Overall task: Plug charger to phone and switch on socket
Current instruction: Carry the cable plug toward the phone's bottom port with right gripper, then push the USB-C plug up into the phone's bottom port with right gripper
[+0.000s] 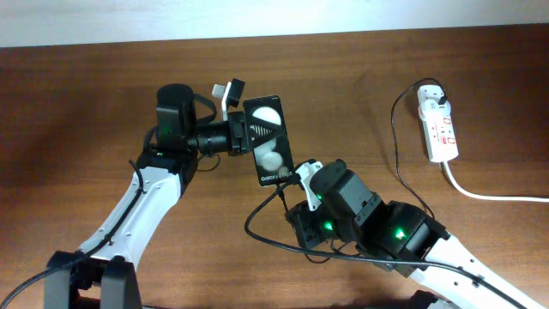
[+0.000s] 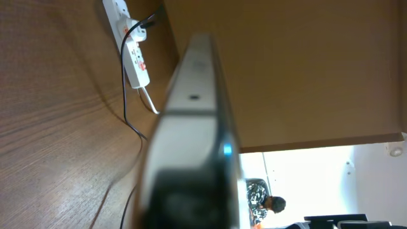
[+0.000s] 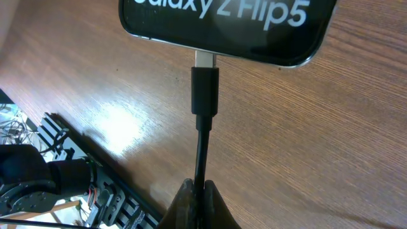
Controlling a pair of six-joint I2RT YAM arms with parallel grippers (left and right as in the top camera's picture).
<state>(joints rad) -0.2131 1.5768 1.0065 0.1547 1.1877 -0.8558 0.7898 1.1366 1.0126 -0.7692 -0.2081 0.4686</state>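
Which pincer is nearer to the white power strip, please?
Right. The right pincer sits left of the power strip, holding the cable; the left pincer grips the phone farther left.

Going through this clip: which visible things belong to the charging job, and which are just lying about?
Job: phone, in left gripper; charger, pinched by right gripper; socket.
Lying about: dark rack and wiring beyond the table.

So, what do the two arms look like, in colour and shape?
Both look alike. The left arm and the right arm have long white links joined by bulky black housings. Green lights glow on the housings, two of them on the right arm. Thin black cables run along the links. The right pincer has dark tips.
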